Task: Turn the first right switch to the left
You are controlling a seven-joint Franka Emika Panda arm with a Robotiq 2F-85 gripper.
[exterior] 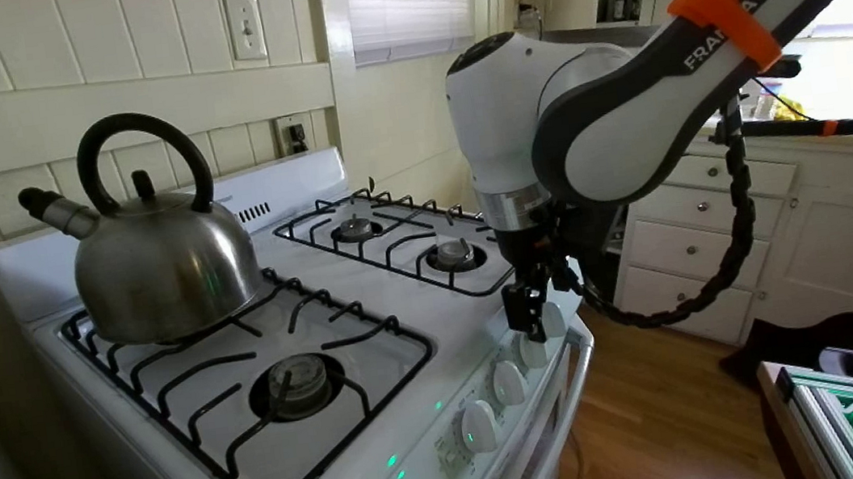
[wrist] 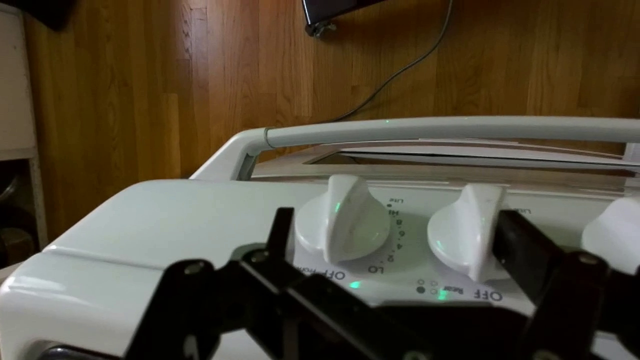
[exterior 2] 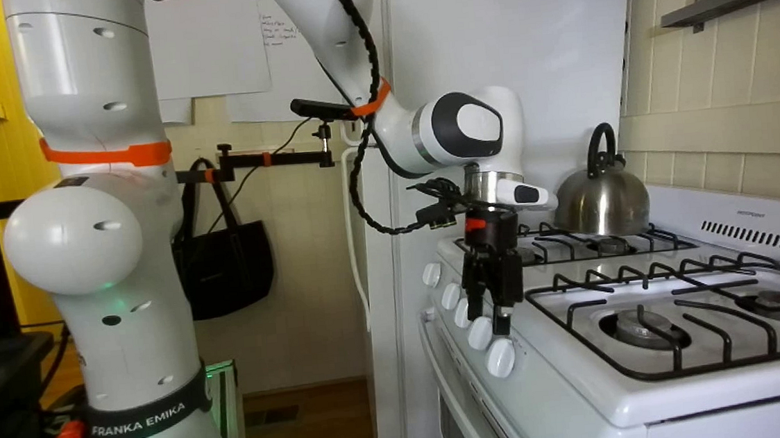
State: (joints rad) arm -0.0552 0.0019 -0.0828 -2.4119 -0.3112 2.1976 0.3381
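The first right switch point(wrist: 345, 220) is a round white knob with a raised ridge. In the wrist view, which is upside down, it is the leftmost knob, and the ridge's lower end lies near the OFF mark. Both exterior views show it at the row's end, the switch point(exterior: 554, 320) partly behind the gripper and the switch point(exterior 2: 500, 358) just below the fingertips. My gripper point(wrist: 400, 242) points down over the panel, open. One of its fingers point(wrist: 281, 229) is beside the switch's outer side. The opposite finger overlaps the neighbouring knob point(wrist: 457, 232); I cannot tell whether they touch.
More white knobs point(exterior: 480, 426) continue along the stove's front panel. Below them runs the oven door handle point(wrist: 400, 131). Black burner grates point(exterior: 406, 339) cover the stove top, and a steel kettle point(exterior: 166, 271) stands on a rear burner.
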